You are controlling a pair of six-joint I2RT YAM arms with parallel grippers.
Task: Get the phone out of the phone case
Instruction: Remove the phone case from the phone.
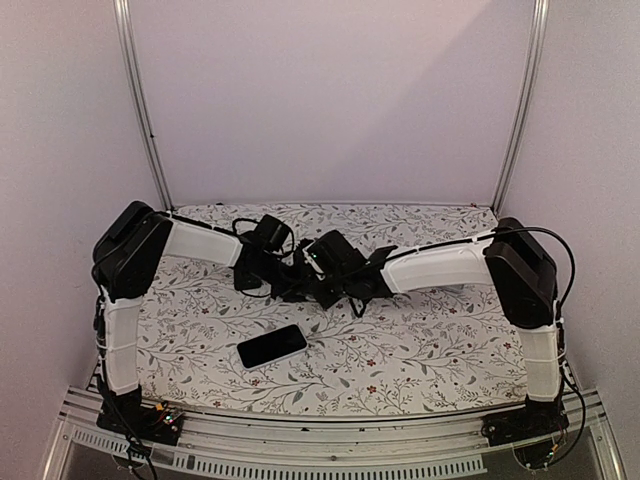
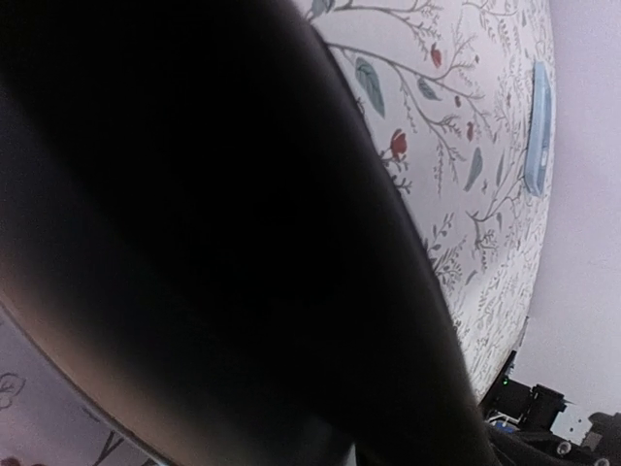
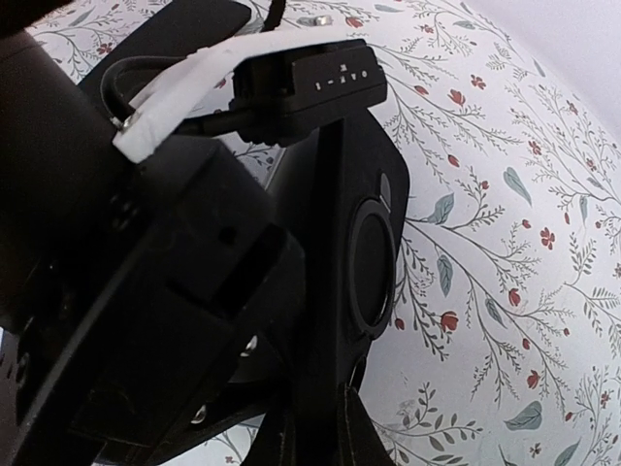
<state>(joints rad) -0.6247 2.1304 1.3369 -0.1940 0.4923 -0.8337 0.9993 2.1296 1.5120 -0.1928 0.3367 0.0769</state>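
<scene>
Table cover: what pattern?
Floral: white cloth table cover, grey-green leafy vines, red flowers; best in right wrist view.

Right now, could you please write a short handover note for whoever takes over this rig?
Left gripper: mid-table, close against the right one; open or shut cannot be told.
Right gripper: also mid-table, nearly shut, hidden in the dark cluster.
Phone: flat, screen up, on the table near the front edge, apart from both grippers.
Black flat piece with a round ring, at the grippers: probably the case, not certain.
Done: phone appears to be out.
Left: confirm the phone is bare, then put the case down.
</scene>
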